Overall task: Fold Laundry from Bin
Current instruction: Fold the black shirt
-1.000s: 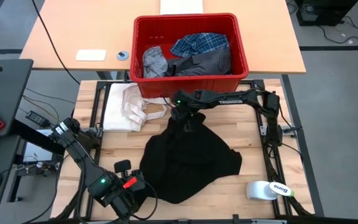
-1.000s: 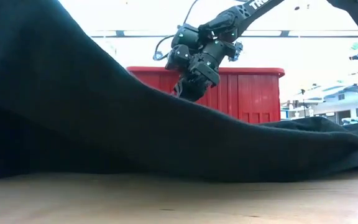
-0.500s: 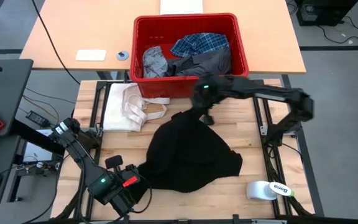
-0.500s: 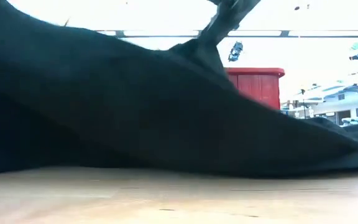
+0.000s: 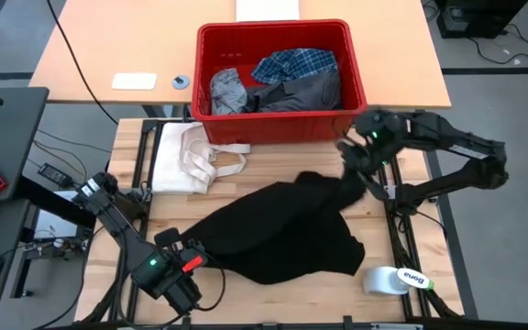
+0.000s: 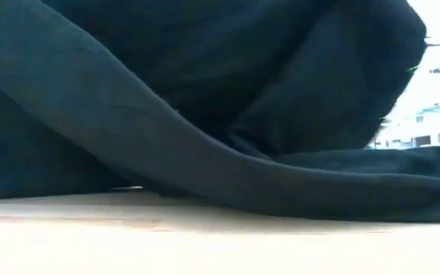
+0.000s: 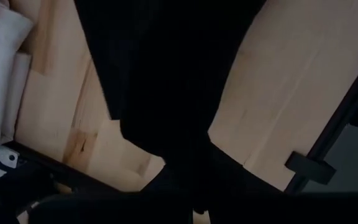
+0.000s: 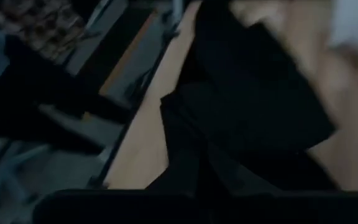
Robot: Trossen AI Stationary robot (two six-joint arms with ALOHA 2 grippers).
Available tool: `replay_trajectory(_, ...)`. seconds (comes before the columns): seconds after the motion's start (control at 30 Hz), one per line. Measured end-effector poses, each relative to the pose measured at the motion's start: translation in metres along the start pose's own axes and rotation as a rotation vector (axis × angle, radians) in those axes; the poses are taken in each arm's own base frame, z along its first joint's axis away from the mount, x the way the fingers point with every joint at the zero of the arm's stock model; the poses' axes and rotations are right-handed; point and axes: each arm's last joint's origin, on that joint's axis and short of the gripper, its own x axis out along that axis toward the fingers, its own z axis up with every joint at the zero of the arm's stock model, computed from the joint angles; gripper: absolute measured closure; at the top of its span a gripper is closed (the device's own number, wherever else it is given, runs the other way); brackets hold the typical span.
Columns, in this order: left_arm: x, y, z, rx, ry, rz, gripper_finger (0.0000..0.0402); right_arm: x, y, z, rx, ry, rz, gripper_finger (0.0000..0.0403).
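High view first: the black garment [image 5: 278,234] is stretched across the wooden table [image 5: 168,213], its long axis running diagonally from the near left corner to the far right side, where a raised peak of cloth points at the right gripper [image 5: 357,174]. That gripper is closed on the upper end of the garment, just in front of the red bin [image 5: 360,90] and near the table's right edge. The left gripper [image 5: 191,258] is closed on the opposite, lower end of the cloth at the near left of the table. The garment thus hangs between the two grippers, with its middle resting on the wood.

Compared with a second ago, the right gripper is seen to have moved from the middle of the table, below the bin, out toward the right side, and the cloth, then a bunched heap with a peak at its centre, is now drawn out long and slanted. The left gripper has shifted slightly to the left and away from the near edge.

Low view is filled almost wholly by dark folds of the garment [image 6: 205,114], so the bin seen there earlier is now hidden.

Inside the bin, a plaid shirt [image 5: 293,64], a light grey piece [image 5: 228,91] and a dark grey piece [image 5: 301,92] are lying. A cream cloth [image 5: 191,154] lies on the table's far left
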Motion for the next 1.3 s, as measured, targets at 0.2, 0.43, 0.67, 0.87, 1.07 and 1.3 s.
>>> replay_trajectory(0.2,0.002,0.004,0.009,-0.033,0.003,0.005,0.0383,0.024,0.021,-0.022,0.064,0.098,0.023,0.0387)
replay_trajectory(0.43,0.003,0.008,0.018,-0.063,0.005,0.009,0.0383,0.066,0.039,-0.032,0.122,0.113,0.279,0.0387)
replay_trajectory(0.67,0.004,0.008,0.018,-0.065,0.012,0.007,0.0383,0.065,0.062,-0.027,0.131,0.035,0.410,0.0390)
replay_trajectory(0.87,0.004,0.008,0.018,-0.065,0.028,0.001,0.0383,0.059,0.078,-0.035,0.164,0.042,0.342,0.0390)
replay_trajectory(1.07,0.004,0.008,0.018,-0.065,0.030,0.000,0.0383,0.064,0.092,-0.049,0.215,0.190,0.337,0.0390)
replay_trajectory(1.3,0.004,0.007,0.017,-0.060,0.043,-0.006,0.0383,0.067,0.097,-0.063,0.214,0.272,0.213,0.0390)
